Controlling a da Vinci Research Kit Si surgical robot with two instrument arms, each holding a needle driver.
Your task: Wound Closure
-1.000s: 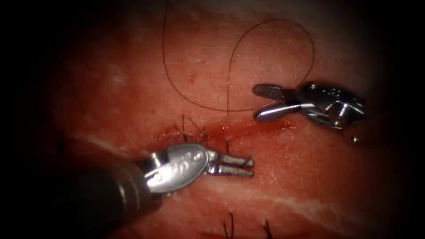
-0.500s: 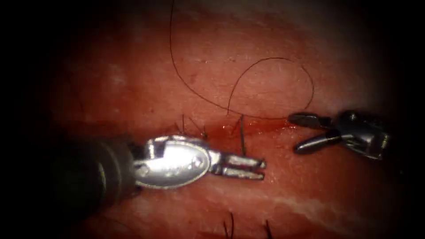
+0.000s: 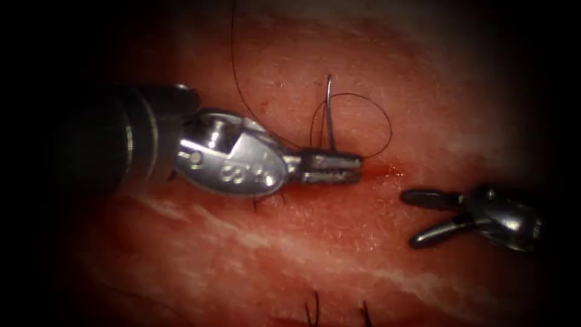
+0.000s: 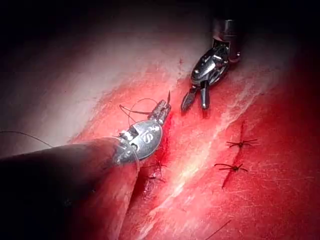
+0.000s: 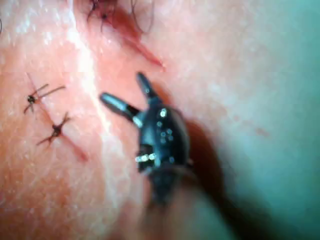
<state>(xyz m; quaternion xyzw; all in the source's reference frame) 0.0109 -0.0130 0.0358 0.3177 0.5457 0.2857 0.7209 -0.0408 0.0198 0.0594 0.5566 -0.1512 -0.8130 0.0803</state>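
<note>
Curved steel needle (image 3: 328, 112): clear of the tissue, upright above the cut, gripped near its lower end by the left arm's silver needle driver (image 3: 354, 168), jaws closed. Thin dark thread (image 3: 369, 115): looped behind the needle. Right arm's dark needle driver (image 3: 410, 219): jaws spread, holding nothing, right of the cut. Red-wet pork tissue (image 3: 315, 242).

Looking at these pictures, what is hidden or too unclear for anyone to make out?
- Needle: the endoscope view hides its lower end inside the left tool, whose shut jaws hold it; how far along its curve is unclear.
- Thread: its upper end runs off that view's top edge.
- Cut: the left tool covers its left stretch.
- Right tool: blurred in the right wrist view; open jaws hold nothing.
</note>
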